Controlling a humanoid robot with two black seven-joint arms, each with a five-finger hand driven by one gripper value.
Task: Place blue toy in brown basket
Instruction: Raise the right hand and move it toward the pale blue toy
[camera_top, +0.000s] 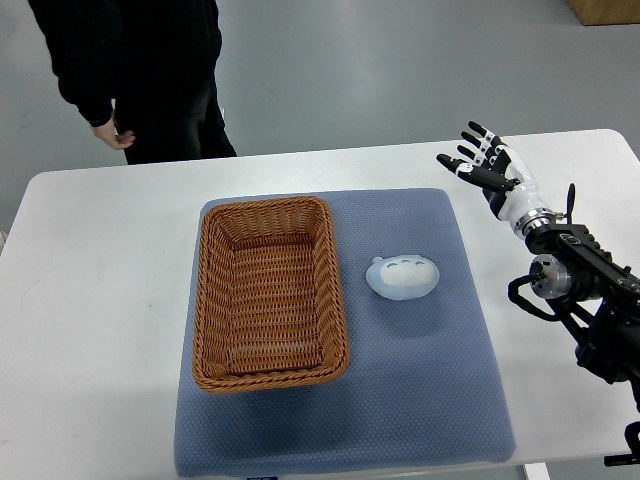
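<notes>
The person in dark clothing (140, 70) standing behind the white table (90, 300) is cut off by the picture's top edge, so only the torso, upper legs and one hand (115, 135) show. The black-and-white robot right arm (585, 290) runs out of frame at the right edge and lower right corner, and the table's near edge and left corner are likewise cropped. The front hem of the blue-grey fabric mat (400, 400) meets the bottom edge, where a small dark mark is too tiny to make out.
</notes>
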